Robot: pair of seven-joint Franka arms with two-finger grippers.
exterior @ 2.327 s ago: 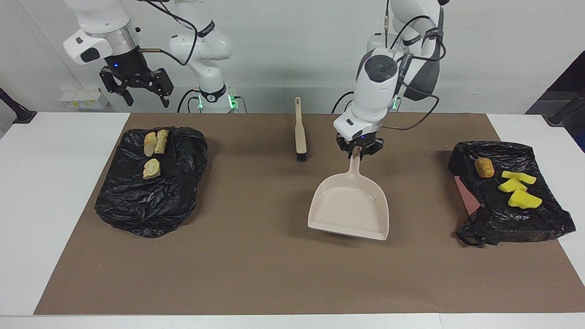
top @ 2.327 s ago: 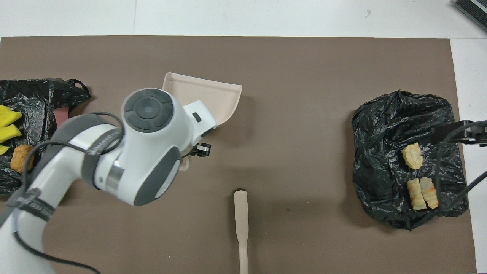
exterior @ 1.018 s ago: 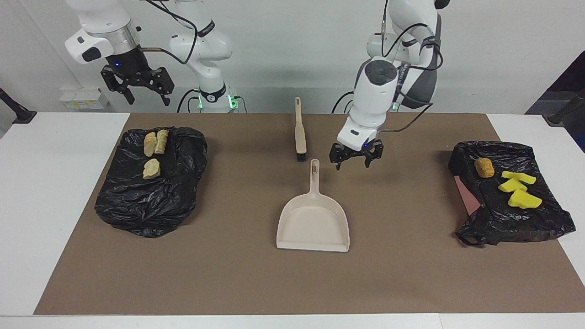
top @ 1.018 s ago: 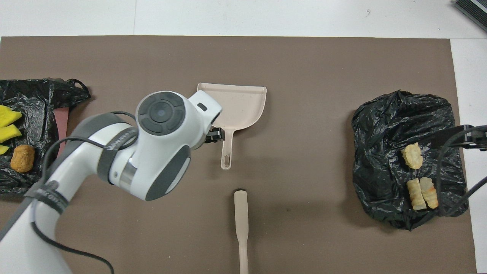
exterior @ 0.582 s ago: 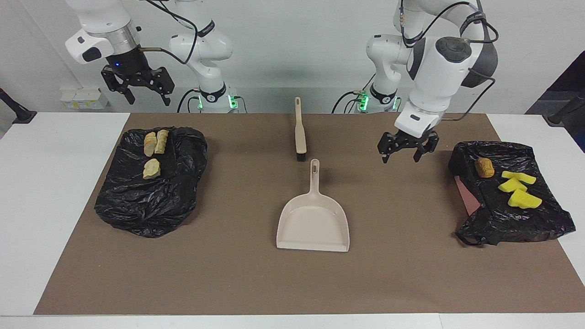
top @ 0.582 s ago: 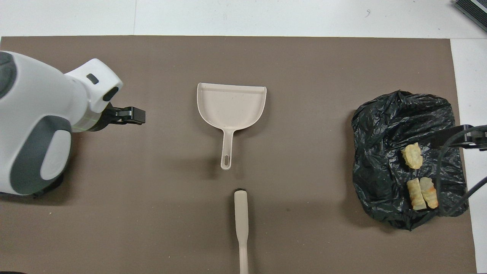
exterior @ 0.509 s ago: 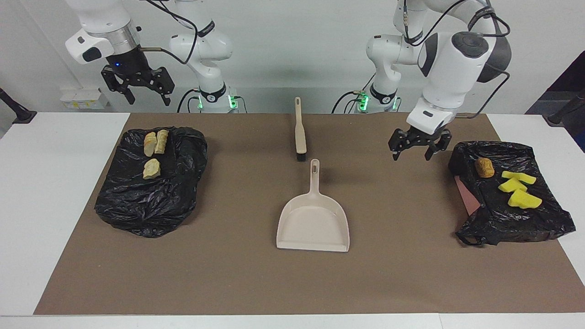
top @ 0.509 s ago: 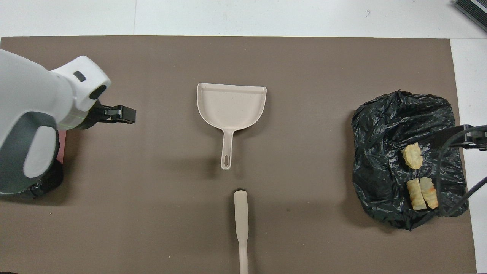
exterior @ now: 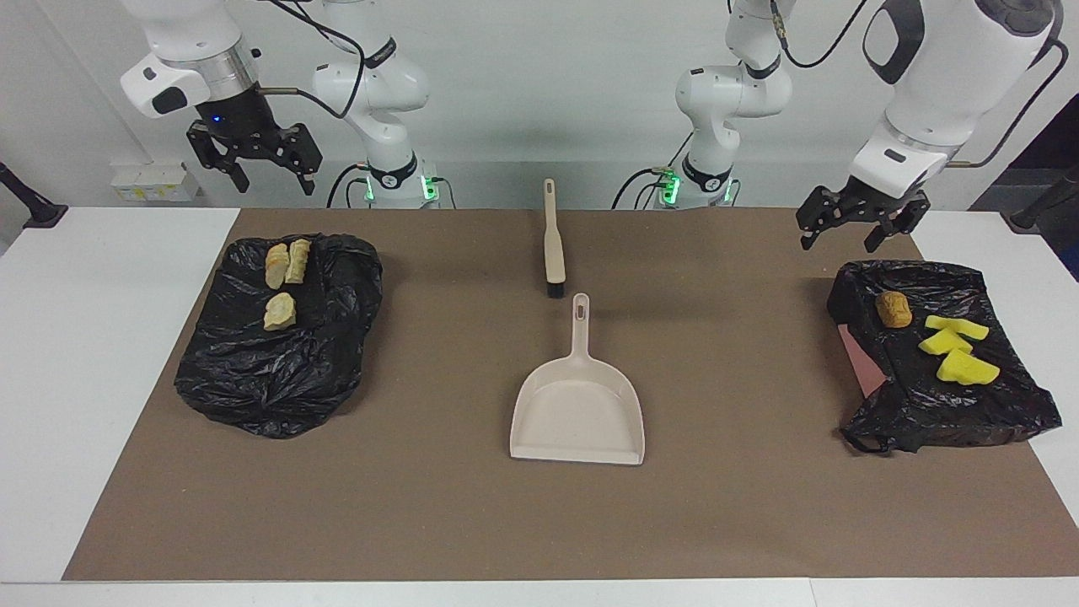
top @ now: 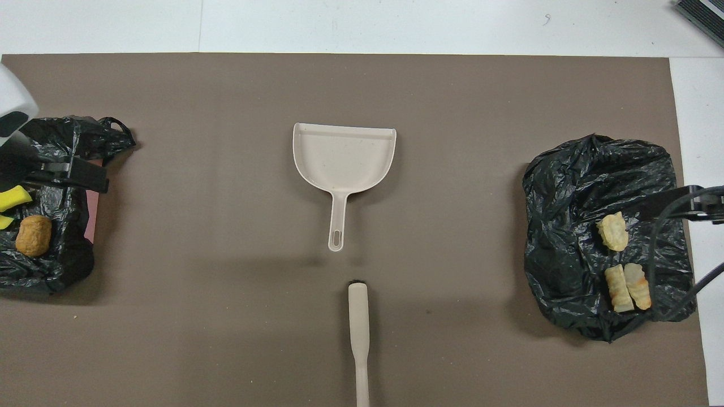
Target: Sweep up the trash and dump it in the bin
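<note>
The beige dustpan (exterior: 577,413) (top: 344,155) lies flat mid-mat with nothing holding it, its handle toward the robots. A beige brush (exterior: 552,244) (top: 358,333) lies just nearer to the robots. Trash sits on two black bin bags. Three tan chunks (exterior: 287,263) (top: 612,232) rest on the bag at the right arm's end (exterior: 278,371) (top: 588,169). An orange-brown chunk (exterior: 893,308) (top: 33,235) and yellow sponge wedges (exterior: 957,347) (top: 14,198) rest on the bag at the left arm's end (exterior: 944,405) (top: 51,271). My left gripper (exterior: 840,243) hangs open and holds nothing, over the mat corner beside that bag. My right gripper (exterior: 271,187) waits open, raised over the table's edge by its bag.
A brown mat (exterior: 472,514) (top: 452,96) covers the middle of the white table (exterior: 93,337). A pinkish edge (exterior: 858,358) shows under the bag at the left arm's end. The right arm's cable (top: 679,206) crosses over its bag in the overhead view.
My left gripper let go of the dustpan handle, then swung up and away toward its own end of the table. The dustpan stays flat mid-mat. The right arm has not moved.
</note>
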